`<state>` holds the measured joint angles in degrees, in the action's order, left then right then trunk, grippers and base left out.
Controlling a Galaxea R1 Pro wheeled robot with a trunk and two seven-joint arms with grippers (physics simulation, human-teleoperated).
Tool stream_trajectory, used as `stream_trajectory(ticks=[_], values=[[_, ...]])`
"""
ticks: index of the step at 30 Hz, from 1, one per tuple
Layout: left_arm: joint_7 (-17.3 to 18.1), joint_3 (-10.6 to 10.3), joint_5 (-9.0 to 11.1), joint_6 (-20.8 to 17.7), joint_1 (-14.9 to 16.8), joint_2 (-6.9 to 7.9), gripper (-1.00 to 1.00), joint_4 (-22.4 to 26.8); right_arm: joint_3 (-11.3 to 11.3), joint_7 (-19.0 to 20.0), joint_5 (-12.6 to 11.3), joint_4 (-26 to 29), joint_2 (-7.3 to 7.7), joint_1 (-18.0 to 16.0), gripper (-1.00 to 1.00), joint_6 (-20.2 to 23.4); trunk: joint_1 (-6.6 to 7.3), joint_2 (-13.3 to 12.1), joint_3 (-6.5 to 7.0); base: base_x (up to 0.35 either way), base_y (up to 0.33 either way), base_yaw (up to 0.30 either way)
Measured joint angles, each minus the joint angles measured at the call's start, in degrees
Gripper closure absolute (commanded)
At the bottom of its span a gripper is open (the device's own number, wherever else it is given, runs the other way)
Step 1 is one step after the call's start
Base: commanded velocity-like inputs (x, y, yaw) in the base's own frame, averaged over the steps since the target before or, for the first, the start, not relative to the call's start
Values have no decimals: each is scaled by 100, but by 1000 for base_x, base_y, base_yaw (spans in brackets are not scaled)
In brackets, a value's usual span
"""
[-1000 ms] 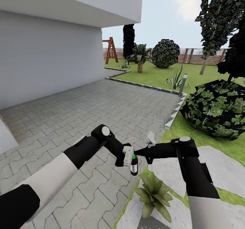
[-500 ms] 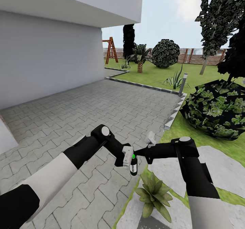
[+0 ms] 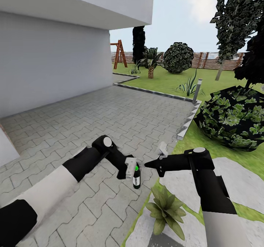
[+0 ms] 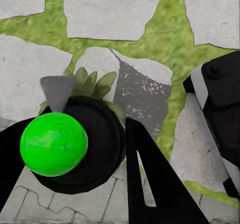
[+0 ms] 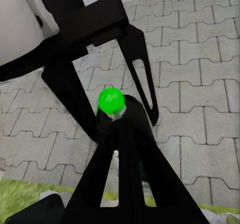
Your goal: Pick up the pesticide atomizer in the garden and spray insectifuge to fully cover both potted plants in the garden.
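Observation:
The pesticide atomizer (image 3: 136, 179), a dark bottle with a bright green top, hangs upright over the edge of the paving with my left gripper (image 3: 129, 168) shut on it. The left wrist view looks down on its green top (image 4: 53, 144) between the black fingers (image 4: 147, 184). My right gripper (image 3: 147, 164) is shut and points at the bottle's top from a short gap away. In the right wrist view its tips (image 5: 121, 115) sit just before the green top (image 5: 111, 100). One potted plant (image 3: 167, 208) stands on a stepping stone below and to the right, its leaves (image 4: 90, 82) showing past the bottle.
A big dark round bush (image 3: 233, 118) fills the right side on the lawn. A stone curb (image 3: 187, 122) and a short post (image 3: 197, 91) edge the grey paving (image 3: 91, 129). The house wall (image 3: 55, 63) stands at left. Stepping stones (image 3: 238, 182) lie under my right arm.
My left arm has carried the atomizer a little left, opening a small gap from the right gripper's tip. The right arm has stayed put.

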<state>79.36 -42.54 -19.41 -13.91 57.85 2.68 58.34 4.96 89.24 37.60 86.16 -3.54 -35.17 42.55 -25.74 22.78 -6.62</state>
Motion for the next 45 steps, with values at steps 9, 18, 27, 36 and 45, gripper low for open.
stream_trajectory(ticks=[9,18,27,36,45], values=[[3,66,23,60,-41,880,100,-12,-64,10,0,4,8,0,100,0,0,0,0,0,0,0],[-102,2497,8,-16,-160,1114,100,-766,7,-59,37,17,26,13,-100,0,0,0,0,0,0,0],[-2657,4402,10,-2009,-355,1101,100,-839,2982,-1947,103,17,43,43,-100,-23,0,0,0,0,0,0],[-4869,5280,49,-2819,-858,1040,100,-844,5695,-3174,115,9,15,118,-100,-1516,0,0,0,0,0,0],[-4892,4416,81,-4039,-883,1019,100,-853,6044,-3250,1514,11,9,118,-100,-1682,0,0,0,0,0,0]])
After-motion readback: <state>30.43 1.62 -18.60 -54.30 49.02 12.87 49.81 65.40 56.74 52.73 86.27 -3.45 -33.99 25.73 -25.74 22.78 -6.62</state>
